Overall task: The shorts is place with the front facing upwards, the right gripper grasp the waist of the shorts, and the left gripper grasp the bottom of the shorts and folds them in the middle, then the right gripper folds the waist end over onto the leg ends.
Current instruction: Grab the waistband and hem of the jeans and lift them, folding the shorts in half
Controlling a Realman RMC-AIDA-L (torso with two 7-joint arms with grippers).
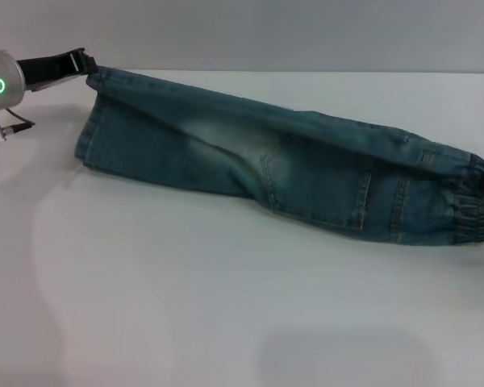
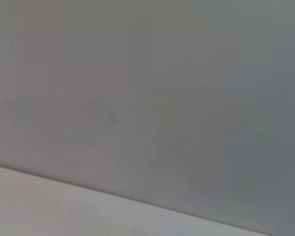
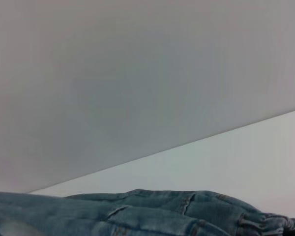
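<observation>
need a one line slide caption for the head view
Denim shorts folded lengthwise on the white table, left tool at the hem end, waistband toward the right edge.

The shorts [image 1: 290, 165] are faded matt denim cloth with a puckered waist [image 1: 474, 211], on a smooth, faintly glossy white table [image 1: 185, 306].

Blue denim shorts [image 1: 306, 173] (pale faded patch) on white table [image 1: 185, 306].
</observation>
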